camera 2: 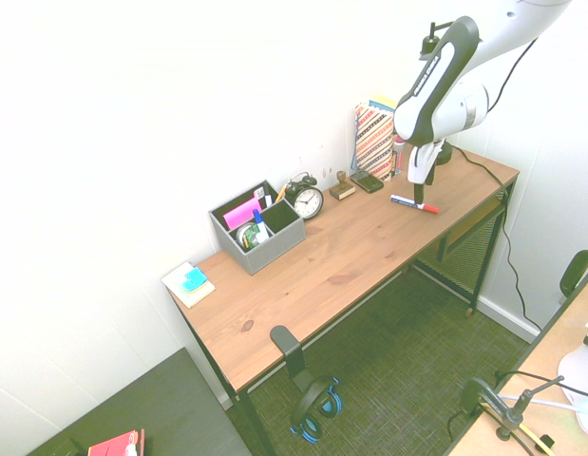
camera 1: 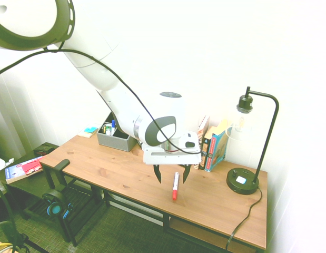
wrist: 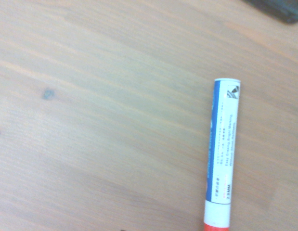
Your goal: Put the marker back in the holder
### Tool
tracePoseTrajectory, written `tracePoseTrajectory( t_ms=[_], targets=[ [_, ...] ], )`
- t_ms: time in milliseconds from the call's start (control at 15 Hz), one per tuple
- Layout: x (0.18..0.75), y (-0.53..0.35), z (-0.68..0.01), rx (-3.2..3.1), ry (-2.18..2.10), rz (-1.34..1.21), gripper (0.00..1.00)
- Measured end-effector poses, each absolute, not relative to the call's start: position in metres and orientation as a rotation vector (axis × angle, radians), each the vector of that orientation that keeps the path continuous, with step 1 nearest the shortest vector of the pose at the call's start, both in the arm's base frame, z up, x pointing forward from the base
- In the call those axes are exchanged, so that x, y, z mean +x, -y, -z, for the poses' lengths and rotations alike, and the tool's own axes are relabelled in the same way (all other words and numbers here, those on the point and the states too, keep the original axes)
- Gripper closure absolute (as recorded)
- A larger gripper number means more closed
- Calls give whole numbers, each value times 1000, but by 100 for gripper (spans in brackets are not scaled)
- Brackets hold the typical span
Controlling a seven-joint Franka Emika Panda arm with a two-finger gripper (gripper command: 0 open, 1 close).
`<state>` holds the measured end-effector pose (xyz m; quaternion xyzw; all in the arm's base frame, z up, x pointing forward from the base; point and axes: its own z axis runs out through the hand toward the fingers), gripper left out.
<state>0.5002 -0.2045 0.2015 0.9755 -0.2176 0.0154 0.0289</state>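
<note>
The marker [camera 1: 175,185], white with a red cap, lies flat on the wooden desk [camera 1: 110,168]; it also shows as the marker [camera 2: 414,202] near the desk's right end and close up as the marker [wrist: 222,159]. My gripper [camera 1: 171,173] hangs open just above it, one finger on each side of the barrel, apart from it. In the second exterior view the gripper [camera 2: 418,189] points down over the pen. The grey holder [camera 1: 115,136] stands at the back of the desk, far from the marker; the holder [camera 2: 257,228] has pens and pink items in it.
A black alarm clock [camera 2: 308,199] stands beside the holder. Books [camera 1: 214,145] lean against the wall behind the gripper. A black desk lamp [camera 1: 245,176] stands at the desk's end. Headphones [camera 1: 56,203] hang off the desk's front edge. Sticky notes [camera 2: 190,282] lie near the other end.
</note>
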Motion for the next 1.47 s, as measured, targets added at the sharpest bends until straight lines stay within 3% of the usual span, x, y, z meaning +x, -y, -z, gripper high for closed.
tracePoseTrajectory(
  t_ms=[1467],
  targets=[
    [492,224,-158,3000,696,2,100]
  ],
)
